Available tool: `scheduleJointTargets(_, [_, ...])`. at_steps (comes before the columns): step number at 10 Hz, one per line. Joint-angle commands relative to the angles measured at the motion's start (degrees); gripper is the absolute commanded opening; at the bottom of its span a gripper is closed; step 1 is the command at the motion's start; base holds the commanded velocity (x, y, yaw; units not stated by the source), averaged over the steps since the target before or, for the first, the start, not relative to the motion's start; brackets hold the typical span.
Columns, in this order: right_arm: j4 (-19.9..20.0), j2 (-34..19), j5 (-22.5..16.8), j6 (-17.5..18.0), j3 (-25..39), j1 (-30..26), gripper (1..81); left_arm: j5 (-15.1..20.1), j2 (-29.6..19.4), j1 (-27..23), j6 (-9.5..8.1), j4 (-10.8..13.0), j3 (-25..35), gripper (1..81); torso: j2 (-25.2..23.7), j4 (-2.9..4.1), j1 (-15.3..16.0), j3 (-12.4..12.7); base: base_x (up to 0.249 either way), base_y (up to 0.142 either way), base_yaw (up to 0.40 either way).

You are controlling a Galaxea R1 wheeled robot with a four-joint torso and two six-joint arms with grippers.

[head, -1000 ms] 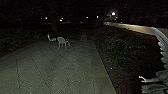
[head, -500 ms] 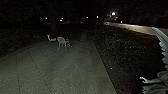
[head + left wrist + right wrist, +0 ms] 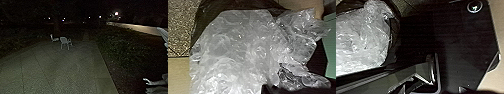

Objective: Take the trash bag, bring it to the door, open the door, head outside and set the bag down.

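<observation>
"Two pincers to account for: how do they stand?"

"I can't tell, for either one, whether it is apart, together or clamped on something."

"And the trash bag (image 3: 233, 50)?"

"Just beside the robot's dark plate (image 3: 468, 42); whether they touch, I can't say. It's crinkled clear plastic, with darker film along its edge."

"Heavy?"

"Light for its bulk, I'd judge, and soft. It should sag and shift rather than hold a shape, and that film looks slippery and easy to tear."

"So where would you take hold?"

"At a gathered fold near the top, with plenty of plastic bunched in the grip. A pinch on one thin layer could slide or rip."

"What lies farther out?"

"Paving (image 3: 50, 67) ahead of the plate, a pale chair (image 3: 64, 40) well beyond it, and bushes (image 3: 120, 47) ahead and to its right. We look to be outdoors, with the setting-down left to do"
</observation>
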State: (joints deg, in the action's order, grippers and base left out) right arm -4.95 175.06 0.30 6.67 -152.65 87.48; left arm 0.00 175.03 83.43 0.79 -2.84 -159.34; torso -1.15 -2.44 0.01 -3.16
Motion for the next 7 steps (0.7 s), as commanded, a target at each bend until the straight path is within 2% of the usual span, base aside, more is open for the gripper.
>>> scheduleJointTargets(1, [-0.1,0.7,-3.2,-0.6,0.7,-2.5,81.1,3.3,-0.4,-2.7,0.09,-0.6,0.0,1.0,0.0,-0.09,0.0,0.0,0.000,0.000,0.000])
scheduleJointTargets(2, [-0.1,0.6,-3.2,-0.7,0.7,-2.6,81.1,3.2,-0.8,-3.1,-0.53,-0.7,0.2,1.0,0.0,1.38,0.0,0.0,0.000,0.000,0.000])
scheduleJointTargets(3, [-0.1,0.6,-3.3,-0.7,0.8,-2.6,81.1,3.2,-1.2,-3.7,-0.70,-1.0,0.3,1.0,0.0,2.27,0.0,-4.6,0.000,0.000,0.000])
scheduleJointTargets(4, [-0.1,0.6,-3.3,-0.7,0.9,-2.7,81.1,3.2,-1.6,-4.5,-0.70,-2.1,0.6,1.0,0.0,2.57,0.0,-5.4,0.000,0.000,0.000])
scheduleJointTargets(5, [-0.1,0.5,-3.3,-0.7,0.9,-2.6,81.1,3.3,-2.7,-5.4,-0.79,-3.0,2.1,1.0,0.0,2.62,0.0,-11.2,0.000,0.000,0.000])
scheduleJointTargets(6, [-0.2,0.5,-3.3,-0.7,0.9,-2.6,81.1,3.3,-4.1,-6.7,-0.79,-3.4,3.9,1.0,0.0,2.62,0.0,-7.1,0.000,0.000,0.000])
scheduleJointTargets(7, [-0.2,0.5,-3.3,-0.8,0.9,-2.6,81.1,3.4,-5.4,-8.2,-0.79,-4.0,5.5,1.0,0.0,2.62,0.0,-9.0,0.000,0.000,0.000])
